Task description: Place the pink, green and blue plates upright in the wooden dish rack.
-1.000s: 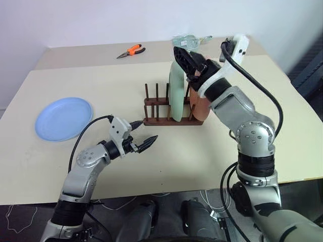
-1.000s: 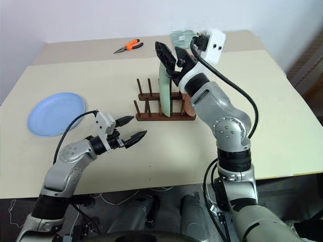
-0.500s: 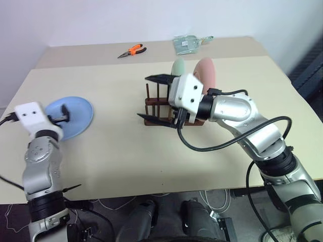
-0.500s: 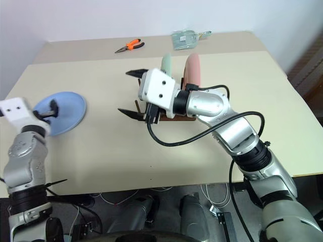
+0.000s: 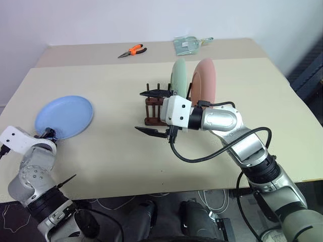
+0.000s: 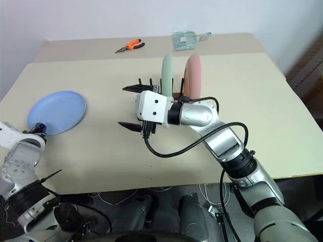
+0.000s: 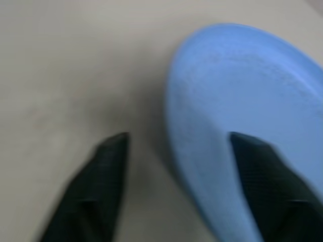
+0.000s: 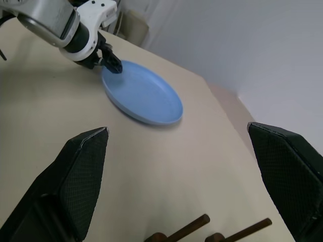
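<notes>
The blue plate [image 5: 64, 116] lies flat near the table's left edge, and the left gripper [image 7: 176, 166] has its fingers spread across the near rim, not yet pinching. If they close on so shallow a rim, the plate may slip. The right gripper [image 5: 154, 112] hangs wide open before the wooden dish rack [image 5: 154, 108], empty.

Both arms are built of rounded silver-grey metal segments joined by black bands. Each wrist carries a white boxy camera housing; the one on the right arm [image 5: 222, 121] shows two small dark screw holes. Black cables loop loosely from the housings back along the arms, and each gripper has two slim, tapering black fingers [image 8: 81, 171] with a fine cross-hatched texture.
</notes>
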`<state>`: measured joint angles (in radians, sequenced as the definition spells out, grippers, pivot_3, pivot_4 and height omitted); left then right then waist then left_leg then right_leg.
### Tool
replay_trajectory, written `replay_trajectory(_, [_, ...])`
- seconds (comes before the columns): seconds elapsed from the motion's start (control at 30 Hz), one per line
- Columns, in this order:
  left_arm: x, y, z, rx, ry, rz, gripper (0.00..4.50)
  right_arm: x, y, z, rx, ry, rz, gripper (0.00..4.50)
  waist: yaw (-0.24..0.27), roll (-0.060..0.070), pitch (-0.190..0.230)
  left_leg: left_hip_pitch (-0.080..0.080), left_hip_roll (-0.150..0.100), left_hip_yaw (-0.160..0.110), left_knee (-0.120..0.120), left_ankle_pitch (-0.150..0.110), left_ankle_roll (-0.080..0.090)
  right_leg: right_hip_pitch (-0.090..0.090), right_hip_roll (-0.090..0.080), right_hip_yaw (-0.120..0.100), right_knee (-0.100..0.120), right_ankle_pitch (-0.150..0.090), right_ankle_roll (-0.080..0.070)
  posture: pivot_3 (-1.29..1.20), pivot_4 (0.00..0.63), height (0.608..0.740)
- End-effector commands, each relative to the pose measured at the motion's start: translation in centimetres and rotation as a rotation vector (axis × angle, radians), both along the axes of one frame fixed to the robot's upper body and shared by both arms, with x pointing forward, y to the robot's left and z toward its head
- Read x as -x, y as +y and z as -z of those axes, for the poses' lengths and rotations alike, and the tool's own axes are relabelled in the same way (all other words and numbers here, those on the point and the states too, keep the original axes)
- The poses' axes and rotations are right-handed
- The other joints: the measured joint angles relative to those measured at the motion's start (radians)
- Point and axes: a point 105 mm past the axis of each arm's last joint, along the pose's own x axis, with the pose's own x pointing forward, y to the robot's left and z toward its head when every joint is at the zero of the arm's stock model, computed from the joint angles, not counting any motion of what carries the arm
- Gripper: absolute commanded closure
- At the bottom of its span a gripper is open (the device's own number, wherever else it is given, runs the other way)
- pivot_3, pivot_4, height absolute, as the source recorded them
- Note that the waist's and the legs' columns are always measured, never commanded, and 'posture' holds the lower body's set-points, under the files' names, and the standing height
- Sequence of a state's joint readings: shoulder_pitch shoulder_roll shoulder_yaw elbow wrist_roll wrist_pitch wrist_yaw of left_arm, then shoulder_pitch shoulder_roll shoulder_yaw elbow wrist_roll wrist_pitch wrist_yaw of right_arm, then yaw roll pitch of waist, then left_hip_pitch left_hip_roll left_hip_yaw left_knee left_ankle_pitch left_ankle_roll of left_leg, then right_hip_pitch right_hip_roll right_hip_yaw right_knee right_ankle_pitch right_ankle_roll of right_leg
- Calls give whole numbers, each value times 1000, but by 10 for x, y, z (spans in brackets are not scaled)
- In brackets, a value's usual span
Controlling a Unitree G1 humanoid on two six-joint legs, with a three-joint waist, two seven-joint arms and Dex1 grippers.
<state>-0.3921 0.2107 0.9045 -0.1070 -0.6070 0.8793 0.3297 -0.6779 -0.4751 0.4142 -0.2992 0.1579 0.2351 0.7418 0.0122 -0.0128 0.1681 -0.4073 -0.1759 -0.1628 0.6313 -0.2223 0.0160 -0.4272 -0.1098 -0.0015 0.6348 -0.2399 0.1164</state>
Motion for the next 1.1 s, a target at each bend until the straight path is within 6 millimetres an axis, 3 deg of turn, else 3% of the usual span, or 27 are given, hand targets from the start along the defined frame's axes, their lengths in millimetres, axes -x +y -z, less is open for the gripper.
replay_trajectory(0.03, [-6,1,-11,43,-68,1,3471,3,-3,-11,-32,-33,5,0,0,0,0,0,0,0,0,0,0,0,0,0,0,0,0,0,150,740])
replay_trajectory(0.1, [-10,-1,-13,58,-79,12,4443,0,-5,-9,-30,-22,19,0,1,-1,0,0,0,0,0,0,0,0,0,0,0,0,0,0,150,740])
replay_trajectory(0.3, [-35,-36,-90,-205,-336,208,4443,-8,-6,-18,-36,-87,67,0,1,-4,1,0,0,0,0,0,0,0,0,0,0,0,0,0,150,740])
replay_trajectory(0.4, [-46,-71,-139,-357,-440,339,4443,-13,-1,-23,-18,-158,77,0,1,-4,1,0,0,0,0,0,0,0,0,0,0,0,-1,0,150,740])
replay_trajectory(0.53, [-53,-112,-186,-462,-536,458,4443,-27,5,-35,4,-301,123,0,-1,-4,1,0,0,1,0,0,-1,0,0,0,0,1,-1,0,150,740])
replay_trajectory(0.63, [-55,-135,-203,-489,-569,520,4443,-37,10,-39,48,-401,151,0,-6,-4,1,0,0,1,-1,1,-1,-1,0,0,0,1,-1,0,150,740])
replay_trajectory(0.83, [-53,-166,-215,-490,-601,619,4443,-60,13,-42,132,-561,237,0,-10,-4,1,0,0,1,-1,2,-2,-2,3,1,1,1,-1,0,150,740])
replay_trajectory(0.93, [-53,-171,-214,-472,-602,639,4500,-68,14,-37,186,-611,259,890,-10,-4,1,0,0,1,-1,2,-2,-2,4,2,1,1,-1,0,150,740])
replay_trajectory(1.1, [-52,-173,-211,-458,-600,655,4500,-71,16,-37,203,-648,267,3464,-10,-4,1,0,0,0,-1,2,-3,-2,4,2,1,1,-1,0,150,740])
